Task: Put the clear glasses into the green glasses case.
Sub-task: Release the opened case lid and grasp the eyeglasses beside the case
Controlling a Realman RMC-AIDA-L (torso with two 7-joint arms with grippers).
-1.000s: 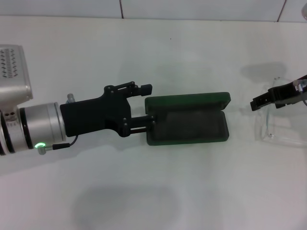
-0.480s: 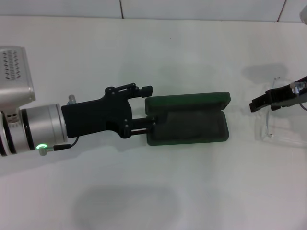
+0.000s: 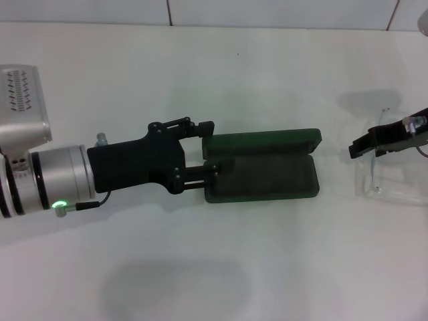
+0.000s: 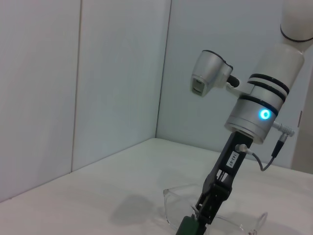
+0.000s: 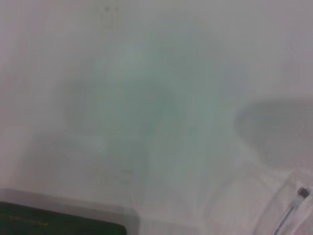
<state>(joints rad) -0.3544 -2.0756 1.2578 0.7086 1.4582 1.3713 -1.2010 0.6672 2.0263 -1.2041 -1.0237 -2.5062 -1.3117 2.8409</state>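
The green glasses case lies open at the middle of the white table, lid folded back on the far side, dark lining up. My left gripper is open at the case's left end; one finger sits just beyond the lid's far edge and the other hovers over the base's left rim. The clear glasses sit on the table at the right. My right gripper reaches in from the right and crosses over their front frame. In the left wrist view the right gripper comes down onto the glasses behind a corner of the case.
A white tabletop carries everything, and a white tiled wall runs along its far edge. The right wrist view shows a strip of the case with gold lettering and one see-through arm of the glasses.
My left gripper has sunk slightly over the case's left end. The right gripper has shifted very little over the glasses.
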